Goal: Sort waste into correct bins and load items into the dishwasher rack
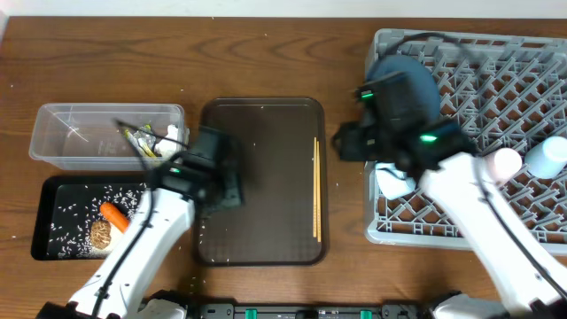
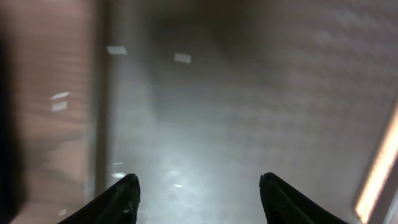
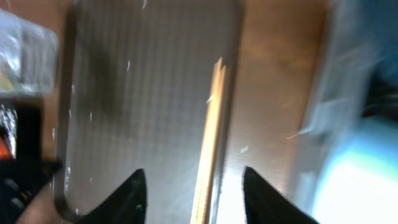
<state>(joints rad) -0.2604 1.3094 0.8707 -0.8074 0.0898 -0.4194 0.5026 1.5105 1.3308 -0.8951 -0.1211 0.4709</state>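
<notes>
The wooden chopsticks lie along the right side of the dark brown serving tray. My right gripper hangs open between that tray and the grey rack. In the right wrist view it is open and empty above the chopsticks. My left gripper is over the serving tray's left part, open and empty in its wrist view. The blue plate, pink cup and light-blue cup are in the rack. The pale bowl shows partly under my right arm.
The clear tub at the left holds the crumpled wrapper. The black tray in front of it holds rice grains, the carrot and the brown scrap. A few rice grains dot the serving tray.
</notes>
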